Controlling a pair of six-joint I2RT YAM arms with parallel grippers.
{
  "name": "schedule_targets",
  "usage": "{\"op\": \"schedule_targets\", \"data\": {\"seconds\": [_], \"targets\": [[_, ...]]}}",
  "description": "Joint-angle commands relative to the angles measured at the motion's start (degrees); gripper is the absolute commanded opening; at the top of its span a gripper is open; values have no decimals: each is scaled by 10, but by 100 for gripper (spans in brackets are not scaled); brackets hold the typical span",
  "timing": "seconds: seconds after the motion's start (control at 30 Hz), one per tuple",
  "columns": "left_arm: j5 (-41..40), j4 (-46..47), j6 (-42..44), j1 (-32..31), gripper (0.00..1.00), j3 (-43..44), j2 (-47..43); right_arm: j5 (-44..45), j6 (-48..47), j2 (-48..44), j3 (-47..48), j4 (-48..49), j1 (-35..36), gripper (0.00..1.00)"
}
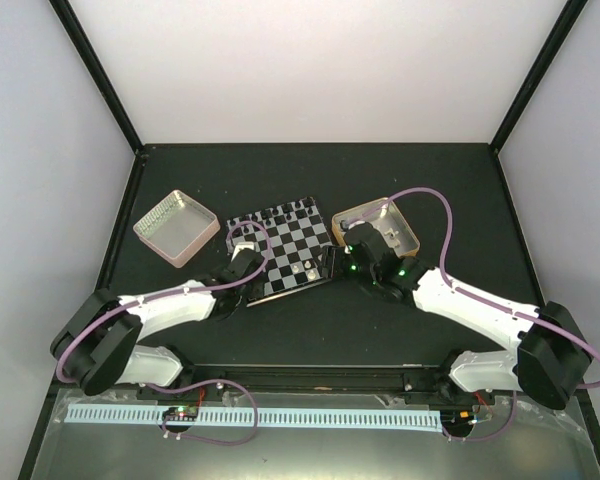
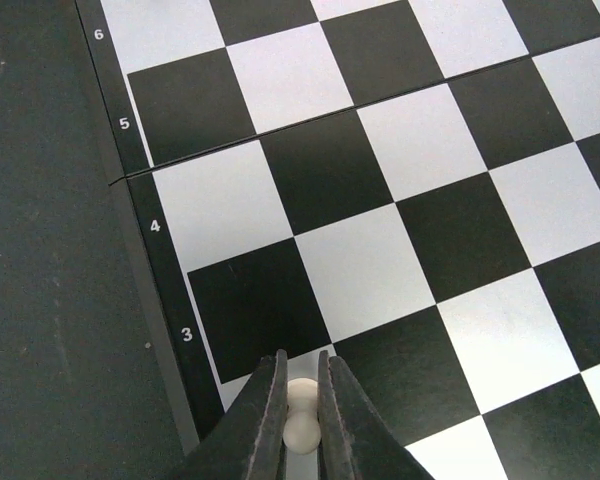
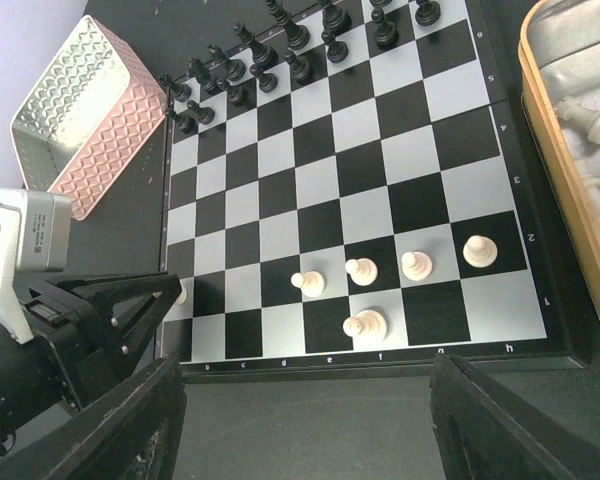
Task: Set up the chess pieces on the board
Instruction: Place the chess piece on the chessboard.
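The board (image 2: 320,170) fills the left wrist view. My left gripper (image 2: 300,358) is shut on a white pawn (image 2: 302,425), low over a white square at the board's left edge, just below the row marked 3. In the right wrist view, the board (image 3: 320,180) carries several black pieces (image 3: 280,50) in its far rows and several white pieces (image 3: 361,270) near the front. My right gripper (image 3: 305,375) hangs open over the table just off the board's near edge, with nothing between its fingers. From above, the left gripper (image 1: 246,278) and right gripper (image 1: 338,262) flank the board (image 1: 280,262).
A pale silver-pink tin (image 1: 176,227) stands left of the board. A gold-rimmed tin (image 1: 405,232) on the right holds loose white pieces (image 3: 590,120). The right arm reaches in beside that tin. White walls close off the back of the table.
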Motion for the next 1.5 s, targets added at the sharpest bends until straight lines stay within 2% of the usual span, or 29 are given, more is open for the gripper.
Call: {"op": "schedule_targets", "data": {"seconds": [0.0,0.17,0.4,0.73,0.8,0.97,1.03,1.17,1.3,1.47], "targets": [[-8,2,-7,-2,11,-5,17,-8,0,-1,18,-3,-3,68],[-6,-18,-8,-2,18,0,-1,-6,-1,-7,25,-13,-4,68],[-9,-60,-12,-1,10,13,-10,0,-4,-15,28,-16,-6,68],[16,-59,-5,-1,19,25,5,-2,-2,-21,27,-22,-9,68],[17,-66,-3,-1,22,30,0,5,-1,-25,28,-28,-12,68],[9,-87,-3,1,39,48,-38,29,-9,-33,38,-60,-31,68],[2,-101,-3,5,46,60,-57,40,-14,-32,45,-78,-50,68],[-1,-123,4,17,53,81,-98,42,-30,-15,64,-128,-103,68],[-2,-125,16,30,58,101,-150,29,-61,40,96,-182,-162,65],[20,-75,57,43,63,108,-219,25,-108,154,162,-218,-211,52]]}}
